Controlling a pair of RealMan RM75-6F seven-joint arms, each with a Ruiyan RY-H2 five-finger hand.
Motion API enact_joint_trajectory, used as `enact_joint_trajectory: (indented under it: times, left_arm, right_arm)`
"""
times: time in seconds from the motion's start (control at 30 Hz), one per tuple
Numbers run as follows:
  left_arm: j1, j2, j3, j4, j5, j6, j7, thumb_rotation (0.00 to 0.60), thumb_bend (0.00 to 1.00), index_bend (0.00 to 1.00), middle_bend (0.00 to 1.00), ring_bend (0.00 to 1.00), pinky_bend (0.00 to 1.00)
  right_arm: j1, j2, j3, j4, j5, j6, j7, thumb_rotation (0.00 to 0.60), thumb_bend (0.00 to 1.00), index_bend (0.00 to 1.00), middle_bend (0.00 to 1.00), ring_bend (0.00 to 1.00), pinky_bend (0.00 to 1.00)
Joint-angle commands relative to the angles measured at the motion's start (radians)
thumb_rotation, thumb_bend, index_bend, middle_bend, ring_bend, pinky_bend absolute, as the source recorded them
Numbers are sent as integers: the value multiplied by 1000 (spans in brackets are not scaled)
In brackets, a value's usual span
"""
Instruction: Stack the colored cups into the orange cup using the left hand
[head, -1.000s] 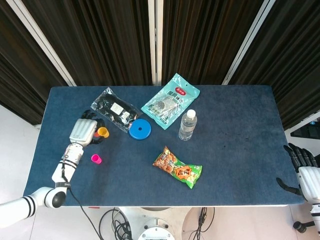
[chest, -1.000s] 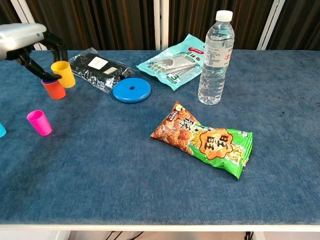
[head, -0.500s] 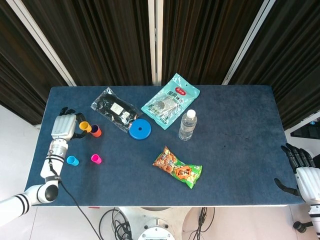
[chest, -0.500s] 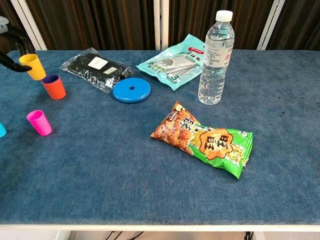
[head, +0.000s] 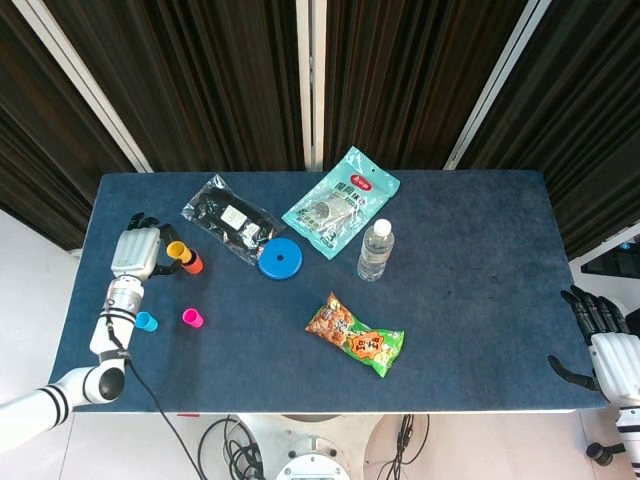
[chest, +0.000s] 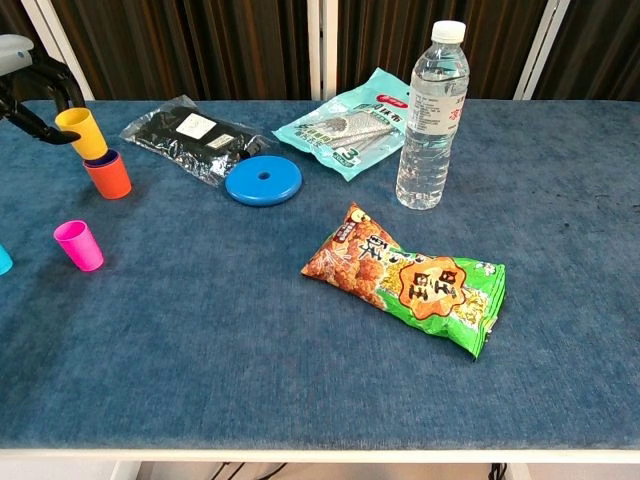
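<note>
- The orange cup (chest: 108, 178) stands on the table, just below and beside your left hand (head: 134, 252). A dark purple rim shows inside its top, so it looks like one cup is already in it.
- Your left hand pinches the yellow cup (chest: 82, 133) between its thumb and a finger. The other fingers are spread a little.
- The yellow cup hangs tilted, right over the orange cup's mouth. Its bottom looks like it touches the rim, but you cannot be sure from here.
- So, as a guess, one cup is done and the second one is nearly in, but it is not let go yet.
- The pink cup (chest: 78, 245) stands alone on the table, near your hand on the side closer to you. It is not stacked yet.
- The light blue cup (head: 145, 321) is also on that side, just next to your forearm. It is not stacked yet either. The chest view shows only a bit of it at the edge.
- That leaves two cups to pick up after the yellow one, as far as you can see.
- Farther away from your hand lie a black packet (head: 228, 217), a blue disc (head: 280, 259), a green packet (head: 340, 202), a water bottle (head: 375, 250) and a snack bag (head: 354, 335). None of them are part of the job.
- Your right hand (head: 608, 345) is far off, past the other end of the table. It holds nothing and its fingers are apart.
</note>
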Motion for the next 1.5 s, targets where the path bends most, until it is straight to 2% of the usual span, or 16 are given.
enact_joint_trajectory:
  times: [0.03,0.2,0.3,0.43,0.5,0.63,0.73,0.9,1.03,1.23,1.5]
  left_arm:
    - [2,-12,3,15,-6,-8,-8,600,303,484,515,173,75]
    - [4,-17,7,22,4,-16,-26,600,301,467,493,172,75]
    - [3,-17,10,21,7,-29,-31,600,297,403,414,152,72]
    - [6,-11,10,13,34,-30,-61,600,245,99,180,74,60]
    - [13,-13,5,12,57,-3,-84,600,232,47,142,65,58]
    - [33,35,0,-52,81,31,-98,600,228,58,160,60,51]
    - [72,117,7,-162,77,64,-84,600,227,135,220,60,53]
    - [149,292,84,-382,20,92,51,600,225,211,333,96,54]
    - [197,371,130,-502,-21,119,92,600,223,235,332,96,54]
    - [254,370,180,-531,21,177,93,600,218,253,326,97,51]
    - [262,312,198,-501,46,160,77,600,218,258,327,96,47]
  right_arm:
    - [-1,-1,0,3,2,0,2,600,178,0,0,0,0]
    - [1,-5,1,12,8,-6,10,600,175,0,0,0,0]
    - [1,-8,1,13,7,-5,10,600,180,0,0,0,0]
    - [0,-6,1,12,8,-4,8,600,178,0,0,0,0]
    - [-1,-4,1,12,10,-4,9,600,175,0,0,0,0]
    - [3,3,4,6,18,-12,0,600,178,0,0,0,0]
    - [13,12,10,-12,13,-17,-17,600,175,0,0,0,0]
    - [31,10,15,-39,-1,-27,-45,600,177,0,0,0,0]
    - [45,5,16,-59,-16,-38,-72,600,182,0,0,0,0]
    - [53,-5,9,-81,-26,-47,-114,600,180,0,0,0,0]
    - [52,-3,6,-93,-20,-45,-128,600,186,0,0,0,0]
